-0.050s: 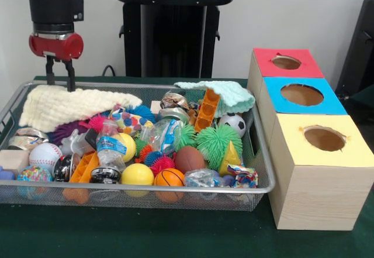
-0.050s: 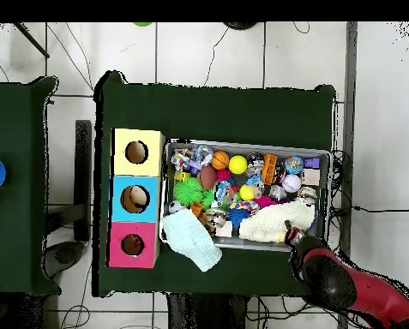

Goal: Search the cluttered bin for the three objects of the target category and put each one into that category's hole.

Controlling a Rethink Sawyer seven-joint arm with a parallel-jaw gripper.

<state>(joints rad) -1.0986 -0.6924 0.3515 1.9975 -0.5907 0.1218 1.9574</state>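
A wire mesh bin (image 1: 146, 85) is heaped with toys: a yellow ball (image 1: 137, 174), a small basketball (image 1: 169, 178), a baseball (image 1: 45, 154), a soccer ball (image 1: 235, 124), a green spiky ball (image 1: 217, 141) and a water bottle (image 1: 110, 147). A cream cloth (image 1: 70, 106) covers the bin's back left. My gripper (image 1: 59, 76) hangs open and empty just above that cloth at the far left corner. In the overhead view the gripper (image 2: 293, 233) is at the bin's lower right edge (image 2: 327, 171).
Right of the bin stands a wooden box with a red-topped hole (image 1: 286, 62), a blue-topped hole (image 1: 301, 95) and a yellow-topped hole (image 1: 324, 138). A mint cloth (image 1: 219, 94) drapes over the bin's rim toward the box. A second table (image 2: 10, 171) stands beside this one.
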